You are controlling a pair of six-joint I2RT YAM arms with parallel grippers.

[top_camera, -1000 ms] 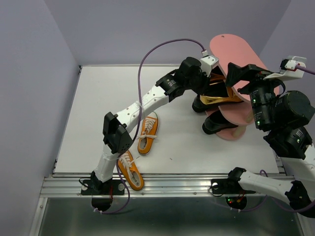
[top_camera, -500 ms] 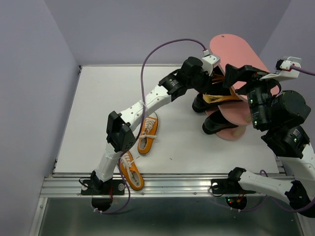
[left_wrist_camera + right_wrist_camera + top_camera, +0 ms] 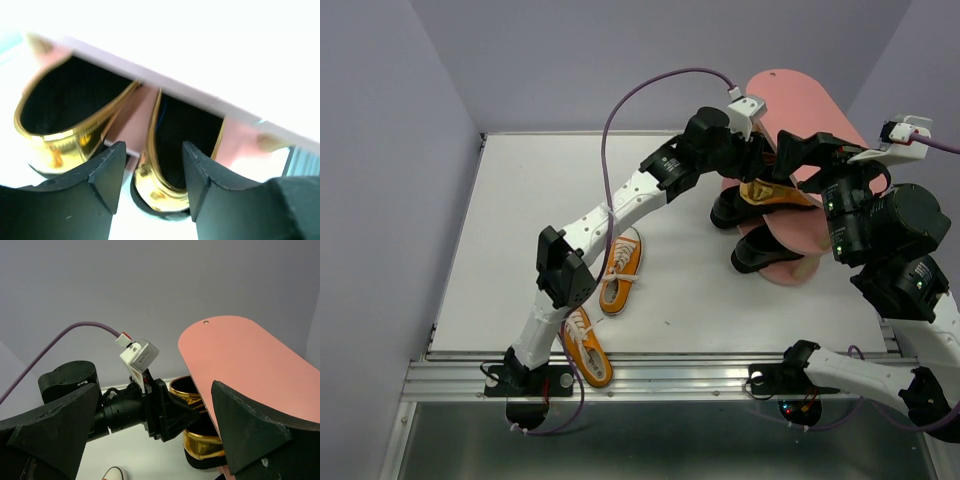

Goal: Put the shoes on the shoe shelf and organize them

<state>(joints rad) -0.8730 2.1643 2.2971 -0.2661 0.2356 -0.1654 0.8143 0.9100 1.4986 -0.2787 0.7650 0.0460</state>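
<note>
While the left gripper (image 3: 154, 155) sits with its fingers apart, we see the heel of a gold loafer (image 3: 165, 195) in the gap between them. The fingers do not seem to press on it, so we judge the gripper open and holding nothing. Just left of the fingers stands the second gold loafer (image 3: 60, 145), heel also toward the gripper. Both rest on a pink board of the shelf (image 3: 800, 100), tucked under the board above.

Below the gripper, two black shoes (image 3: 760, 255) sit low at the shelf. Across the shelf from it, the right gripper (image 3: 155, 387) hangs wide open and empty. Well behind the left gripper, back toward its own base, two orange sneakers (image 3: 620, 270) lie on the table (image 3: 520, 200).

We expect the sneakers to be light, with soft canvas that gives. We would pinch the firmer heel collar, one finger inside, clear of the loose laces. The loafers look slick and stiff.
</note>
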